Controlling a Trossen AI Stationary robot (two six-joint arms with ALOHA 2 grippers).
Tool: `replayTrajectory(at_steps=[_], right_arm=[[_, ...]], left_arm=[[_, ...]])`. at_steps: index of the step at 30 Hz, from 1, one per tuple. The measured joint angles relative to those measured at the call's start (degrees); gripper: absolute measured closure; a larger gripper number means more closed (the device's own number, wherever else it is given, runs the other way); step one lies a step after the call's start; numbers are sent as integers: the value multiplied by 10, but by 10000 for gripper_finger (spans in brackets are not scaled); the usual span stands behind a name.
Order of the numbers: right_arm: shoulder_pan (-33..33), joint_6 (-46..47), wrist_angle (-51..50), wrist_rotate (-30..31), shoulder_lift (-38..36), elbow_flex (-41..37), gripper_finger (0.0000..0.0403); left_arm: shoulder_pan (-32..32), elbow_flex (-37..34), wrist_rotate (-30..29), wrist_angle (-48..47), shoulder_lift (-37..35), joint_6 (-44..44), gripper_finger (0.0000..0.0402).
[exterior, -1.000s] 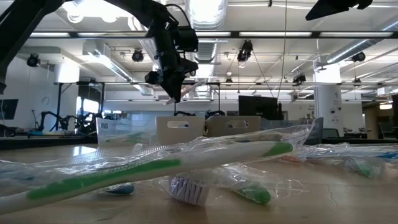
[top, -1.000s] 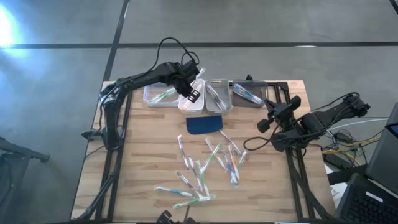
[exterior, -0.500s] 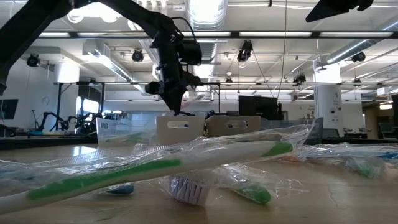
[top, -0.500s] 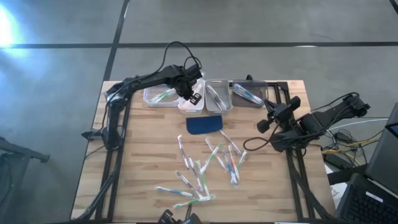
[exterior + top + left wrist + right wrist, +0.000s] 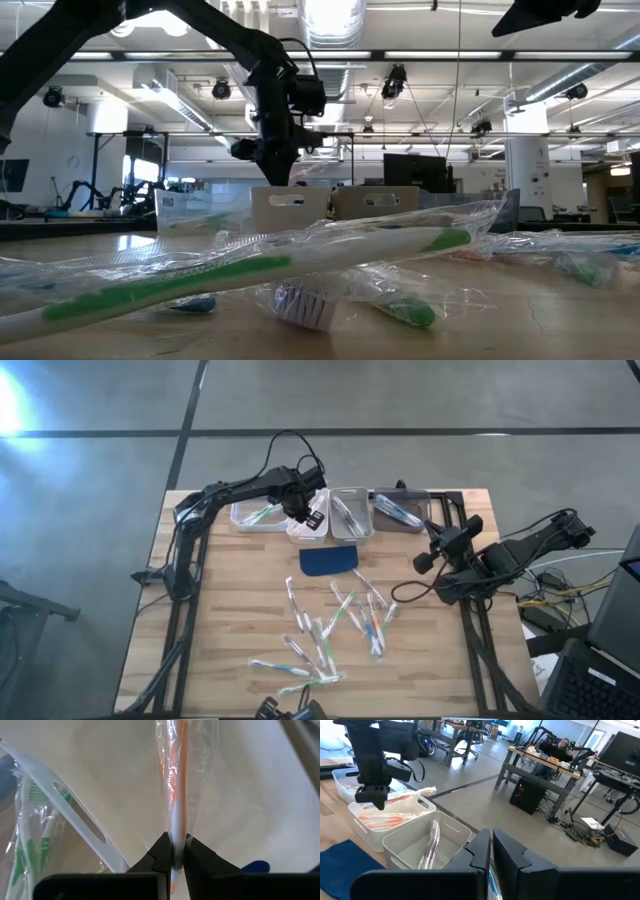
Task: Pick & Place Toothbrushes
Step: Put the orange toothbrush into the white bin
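Observation:
Several wrapped toothbrushes lie loose on the wooden table, and one with green accents lies close in the low view. At the far edge stands a row of bins. My left gripper hangs over the white bin that holds orange toothbrushes and is shut on a wrapped orange-and-white toothbrush. My right gripper waits shut and holds nothing, raised by the table's right edge. My left gripper pinches the toothbrush's white shaft between its two fingertips, through the clear wrapper. The fingers point steeply down from above. The toothbrush runs on past the fingertips over the inside of the white bin; whether its far end rests on anything I cannot tell.
A bin with green toothbrushes stands left of the white one; a bin with greyish ones and a dark bin with blue ones stand to its right. A dark blue pad lies in front of the bins.
My left gripper has sunk toward the white bin with the orange-and-white toothbrush still between its fingers, and has rolled a little. My right arm has kept still.

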Motion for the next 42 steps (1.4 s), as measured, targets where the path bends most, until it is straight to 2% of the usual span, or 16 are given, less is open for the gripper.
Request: replayTrajectory(at_steps=[34, 42], right_arm=[[0, 0, 3, -1, 0, -2, 390], [0, 0, 4, -1, 0, -4, 384]], left_arm=[[2, -30, 1, 27, 6, -5, 371], [1, -61, 1, 38, 6, -5, 371]])
